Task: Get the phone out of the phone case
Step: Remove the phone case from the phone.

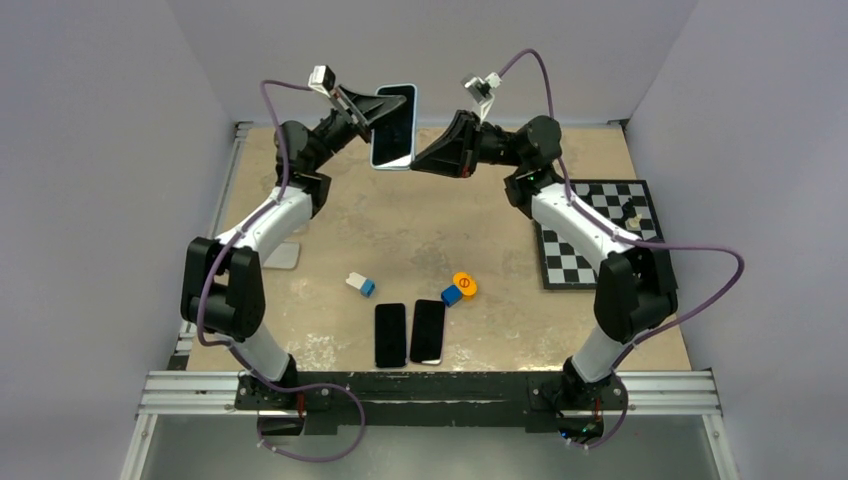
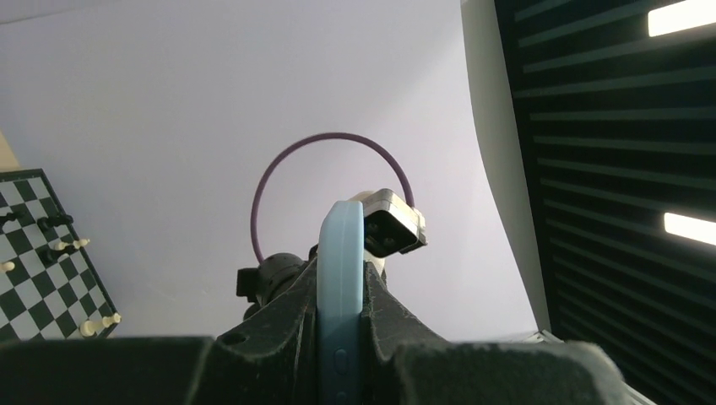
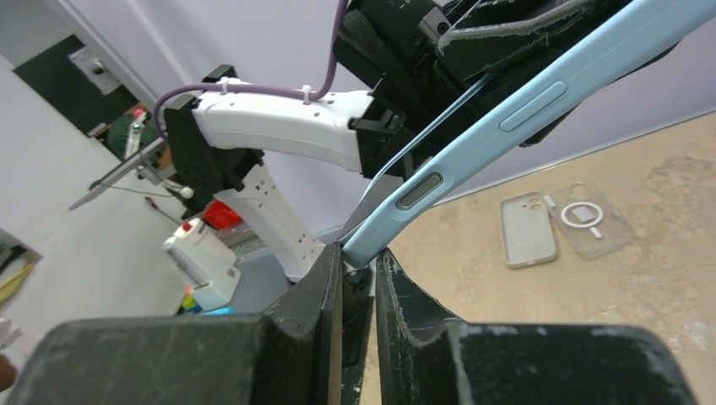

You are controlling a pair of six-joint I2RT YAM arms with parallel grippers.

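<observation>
Soft, even overhead light leaves only faint shadows on the table (image 1: pixel 430 230). Above and right of the left gripper (image 2: pixel 340 283), ceiling light strips (image 2: pixel 680 17) blow out white. The right gripper (image 3: pixel 359 270) is dark and sharp close up; the phone case (image 3: pixel 474 148) beyond it is sharp too.

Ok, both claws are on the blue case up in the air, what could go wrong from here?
1. The right claw pinches only a corner of the light-blue case, so it may slip off when it pulls.
2. The left claw clamps across the case's edge, which may pin the phone inside instead of letting it free.
3. The pair hangs well above the table; a phone that pops loose would likely drop onto it.
</observation>
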